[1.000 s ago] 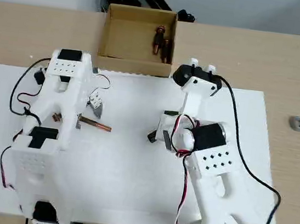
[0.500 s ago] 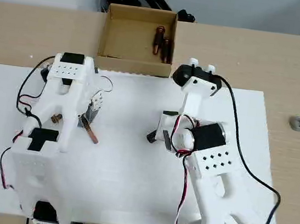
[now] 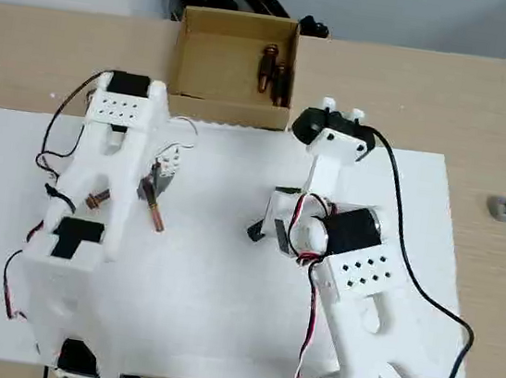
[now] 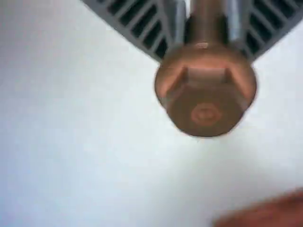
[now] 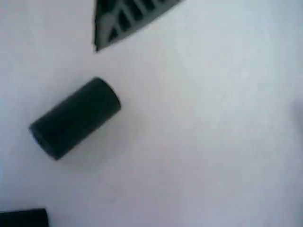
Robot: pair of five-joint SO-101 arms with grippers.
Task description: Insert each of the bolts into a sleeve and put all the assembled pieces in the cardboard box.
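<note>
My left tool (image 3: 154, 183) gripped a bolt (image 3: 156, 212) that slanted toward 5 o'clock over the white sheet (image 3: 199, 312). The box (image 3: 214, 70) sat at 12 o'clock on the surface (image 3: 58, 42), with assembled pieces (image 3: 273, 71) inside. A sleeve (image 5: 75, 117) lay beside my right tool (image 3: 272, 221); I could not tell its width.

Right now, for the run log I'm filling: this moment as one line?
left gripper: shut on bolt | right gripper: by sleeve lying on white mat | cardboard box: holds assembled pieces

No writing is legible; the round stamp on the bolt (image 4: 205, 90) is unreadable.
</note>
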